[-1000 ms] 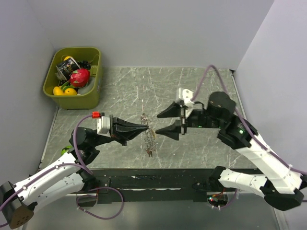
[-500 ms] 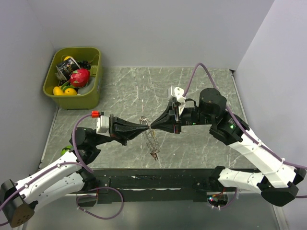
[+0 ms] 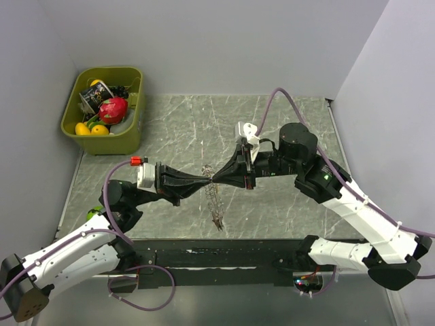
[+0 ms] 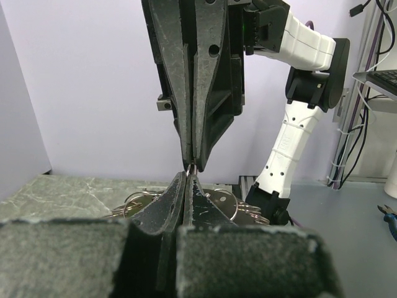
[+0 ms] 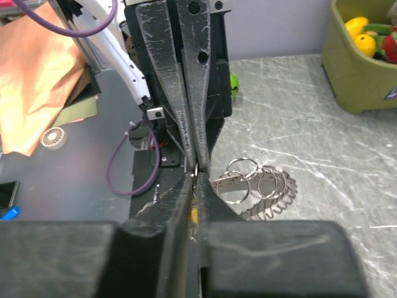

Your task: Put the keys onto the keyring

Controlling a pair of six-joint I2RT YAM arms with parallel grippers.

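The keyring (image 3: 216, 202) hangs as a dark, spiky bunch over the middle of the marble table. My left gripper (image 3: 209, 180) and my right gripper (image 3: 217, 178) meet tip to tip at its top. Both are shut on the thin wire of the ring. In the left wrist view my left gripper (image 4: 190, 174) pinches the wire, with grey keys (image 4: 221, 201) behind its fingers. The right wrist view has my right gripper (image 5: 197, 176) closed on the wire, and the keyring's small rings and toothed edge (image 5: 263, 186) lie beyond. No loose keys show in any view.
An olive bin (image 3: 130, 139) of toy fruit stands at the table's far left corner, and the bin (image 5: 356, 87) also shows in the right wrist view. A small green ball (image 3: 90, 214) lies by the left arm. Grey walls close in the back and both sides.
My right gripper came left from an open stance and closed on the keyring opposite the left gripper's tip. The hanging bunch swung slightly. The left gripper stayed shut.
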